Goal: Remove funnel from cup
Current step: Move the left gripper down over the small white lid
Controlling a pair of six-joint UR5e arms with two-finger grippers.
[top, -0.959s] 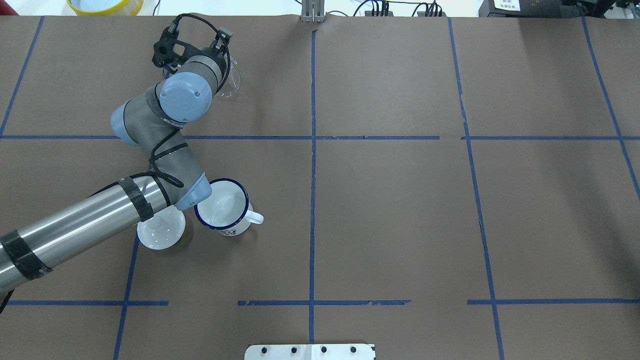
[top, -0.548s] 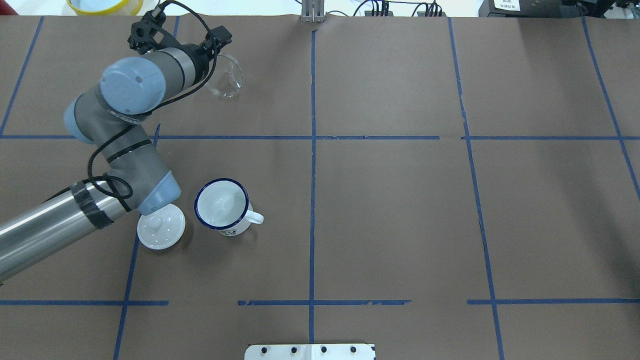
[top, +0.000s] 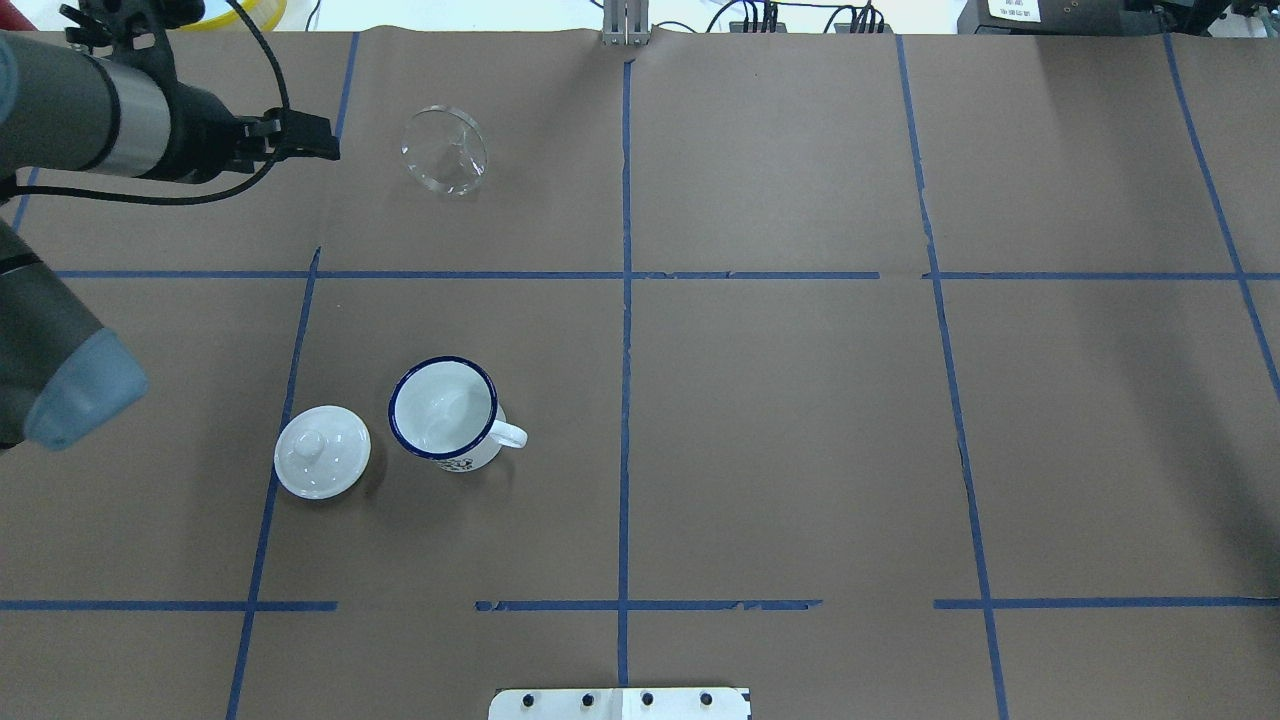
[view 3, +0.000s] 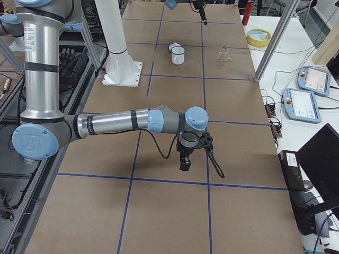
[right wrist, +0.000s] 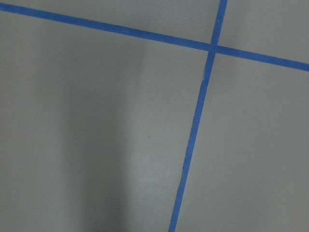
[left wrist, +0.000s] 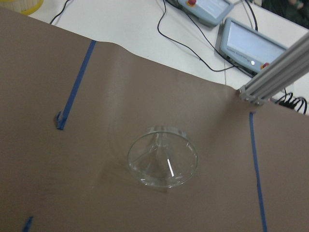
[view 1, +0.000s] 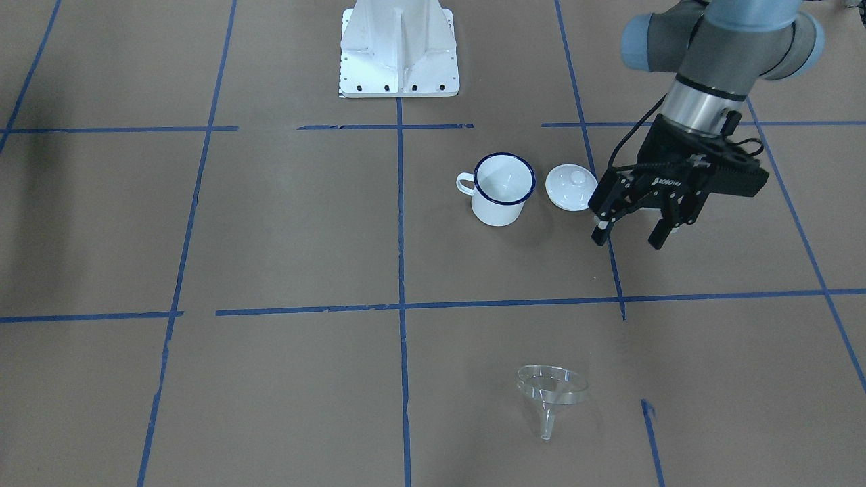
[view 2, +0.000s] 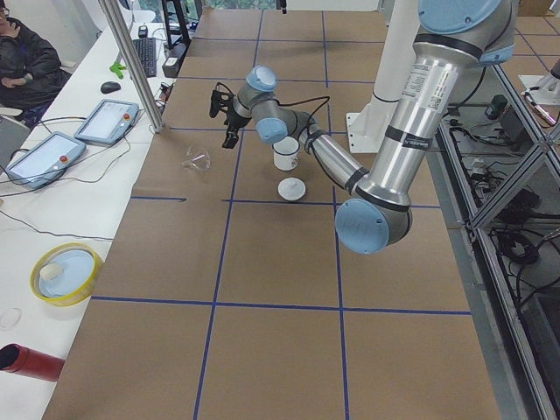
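Read across the overhead view, the left gripper [view 1: 628,238] came first: it hung above the table [top: 800,420] with its fingers spread apart and nothing between them, at about 9 o'clock from the funnel [top: 445,150] and clear of it. Next stood the white knobbed lid [top: 322,451], at roughly 8 o'clock just beside the cup [top: 443,413]. The cup was upright, its handle pointing to 3 o'clock, and it looked empty inside. The funnel was out of the cup and well apart from it, at about 12 o'clock, tipped over on the paper with its rim and spout resting on the surface. So the removal looked done. The funnel seemed light, thin, stiff and smooth, likely to skid or roll if nudged and possibly to crack under a hard squeeze. A gentle pinch across the cone's rim wall would probably suit it best. The right gripper [view 3: 184,165] hung over bare paper far off at 3 o'clock; whether its fingers were apart or together could not be told.
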